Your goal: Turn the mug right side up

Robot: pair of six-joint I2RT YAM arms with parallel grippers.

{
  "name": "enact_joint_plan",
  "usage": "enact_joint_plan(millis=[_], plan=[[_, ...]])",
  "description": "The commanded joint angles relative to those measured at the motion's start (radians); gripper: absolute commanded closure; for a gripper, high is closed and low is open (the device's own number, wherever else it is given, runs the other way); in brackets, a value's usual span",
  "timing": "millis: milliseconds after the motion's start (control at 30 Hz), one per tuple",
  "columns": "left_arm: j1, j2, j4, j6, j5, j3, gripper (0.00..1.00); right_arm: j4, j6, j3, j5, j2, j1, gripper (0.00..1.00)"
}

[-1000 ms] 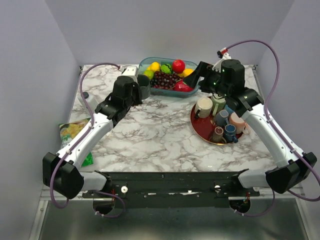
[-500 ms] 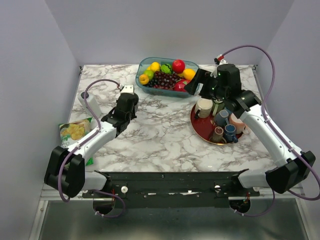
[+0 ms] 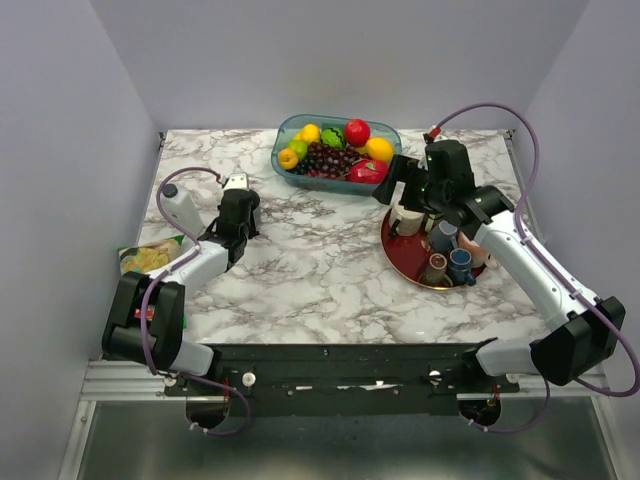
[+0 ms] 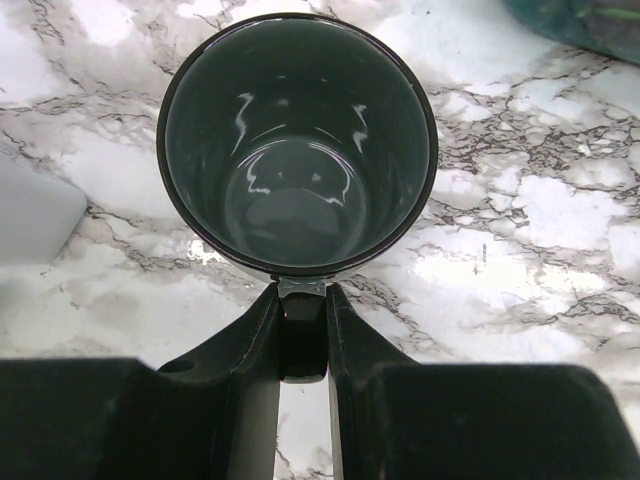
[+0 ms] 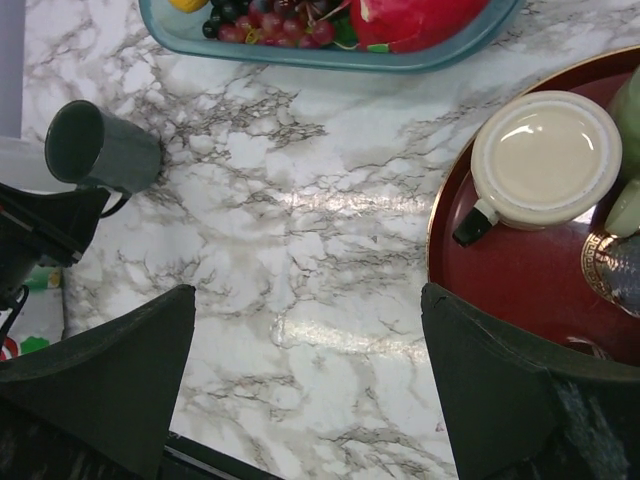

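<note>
Top view: your left gripper (image 3: 240, 212) has swung left, away from the fruit bowl (image 3: 335, 150). Left wrist: fingers (image 4: 250, 350) pinch the mug (image 4: 297, 145) by its handle (image 4: 302, 345), mouth up, over the left side of the table (image 4: 520, 210). Looks like you just lower and release. Right wrist: right gripper (image 5: 305, 300) gapes wide, empty.

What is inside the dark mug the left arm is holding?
Nothing: the mug has a glossy inside, bare down to its bottom, showing only light reflections. The fingers pinch its handle, hiding part of it.
</note>
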Motion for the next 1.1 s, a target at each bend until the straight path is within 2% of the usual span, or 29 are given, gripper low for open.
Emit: enact_joint_plan(millis=[0,200,300,367,533,600,700,733,767,1067], plan=[[0.017,0.018,0.114,-0.008,0.034,0.023,1.0,-0.015,-0.006,-0.023,0.047,0.0,-0.009,0.0],[0.018,0.024,0.008,-0.066,0.057,0.047,1.0,-0.016,0.012,-0.045,0.048,-0.005,-0.026,0.0],[0.017,0.033,-0.021,-0.089,0.06,0.043,0.95,-0.018,0.014,-0.048,0.051,-0.002,-0.032,0.0],[0.018,0.038,-0.044,-0.099,0.059,0.04,0.85,-0.018,0.012,-0.049,0.051,-0.002,-0.036,0.0],[0.017,0.025,-0.07,-0.114,0.04,0.026,0.43,-0.028,0.005,-0.054,0.054,0.009,-0.046,0.0],[0.018,0.016,-0.078,-0.114,0.028,0.024,0.39,-0.051,0.005,-0.055,0.067,0.012,-0.047,0.0],[0.017,-0.02,-0.116,-0.108,0.02,0.04,0.2,-0.068,-0.012,-0.068,0.077,-0.001,-0.052,0.0],[0.017,-0.037,-0.134,-0.105,0.02,0.044,0.08,-0.07,-0.023,-0.083,0.083,-0.015,-0.05,0.0],[0.017,-0.054,-0.148,-0.105,0.017,0.057,0.02,-0.093,-0.032,-0.086,0.094,-0.02,-0.05,0.0],[0.017,-0.261,-0.254,-0.106,0.051,0.158,0.01,-0.24,-0.026,-0.212,0.226,-0.106,-0.05,0.02]])
